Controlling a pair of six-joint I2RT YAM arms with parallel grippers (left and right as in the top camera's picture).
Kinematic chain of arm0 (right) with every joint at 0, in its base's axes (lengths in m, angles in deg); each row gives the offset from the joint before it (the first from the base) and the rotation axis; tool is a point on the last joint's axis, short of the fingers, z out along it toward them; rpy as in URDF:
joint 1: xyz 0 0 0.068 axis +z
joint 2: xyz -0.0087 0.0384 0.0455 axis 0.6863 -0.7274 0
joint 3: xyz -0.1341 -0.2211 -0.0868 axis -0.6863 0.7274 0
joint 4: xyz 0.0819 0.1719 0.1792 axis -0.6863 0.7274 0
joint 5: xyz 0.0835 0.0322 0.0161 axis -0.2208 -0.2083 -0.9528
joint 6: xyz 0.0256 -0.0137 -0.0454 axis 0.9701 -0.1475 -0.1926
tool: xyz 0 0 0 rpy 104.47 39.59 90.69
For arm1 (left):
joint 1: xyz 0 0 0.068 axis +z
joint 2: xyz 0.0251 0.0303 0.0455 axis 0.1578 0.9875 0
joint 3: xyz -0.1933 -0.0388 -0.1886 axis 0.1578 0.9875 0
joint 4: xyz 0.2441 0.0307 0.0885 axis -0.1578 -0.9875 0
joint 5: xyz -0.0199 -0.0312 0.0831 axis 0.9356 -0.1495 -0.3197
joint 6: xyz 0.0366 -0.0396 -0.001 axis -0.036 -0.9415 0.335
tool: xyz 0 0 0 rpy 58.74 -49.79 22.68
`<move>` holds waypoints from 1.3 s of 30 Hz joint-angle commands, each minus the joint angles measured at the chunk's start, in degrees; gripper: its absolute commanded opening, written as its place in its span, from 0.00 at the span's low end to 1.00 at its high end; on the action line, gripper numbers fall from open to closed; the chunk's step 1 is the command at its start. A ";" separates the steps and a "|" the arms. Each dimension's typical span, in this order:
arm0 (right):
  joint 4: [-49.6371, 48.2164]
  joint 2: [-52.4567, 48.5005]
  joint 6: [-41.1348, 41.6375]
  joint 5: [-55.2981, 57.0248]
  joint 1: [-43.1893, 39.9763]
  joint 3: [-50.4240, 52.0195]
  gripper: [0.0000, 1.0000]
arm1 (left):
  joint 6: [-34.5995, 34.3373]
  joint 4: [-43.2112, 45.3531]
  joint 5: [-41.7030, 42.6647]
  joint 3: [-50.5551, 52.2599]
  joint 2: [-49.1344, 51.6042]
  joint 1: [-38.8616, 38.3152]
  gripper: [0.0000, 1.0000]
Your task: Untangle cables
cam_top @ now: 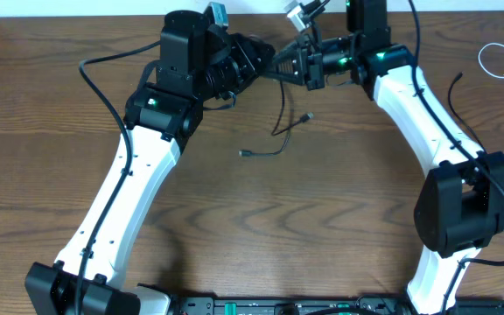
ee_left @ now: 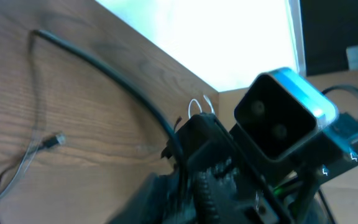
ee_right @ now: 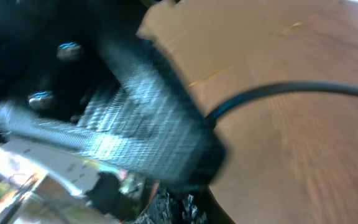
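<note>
Near the middle of the far edge of the tabletop [cam_top: 234, 227], the left gripper [cam_top: 265, 63] and the right gripper [cam_top: 297, 63] were met tip to tip. The right jaws were closed, while the left jaws were nearly closed, though whether they were starting to open could not be told. The black cable [cam_top: 278, 122] was draped from that meeting point down onto the tabletop, which jaws held it being unclear, and the white cable [cam_top: 482, 58] was coiled by the far right corner.
</note>
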 commanded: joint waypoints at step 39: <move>12.50 28.20 13.03 37.90 -62.34 -0.79 0.01 | 13.25 -6.80 -9.81 -0.44 0.33 0.02 0.97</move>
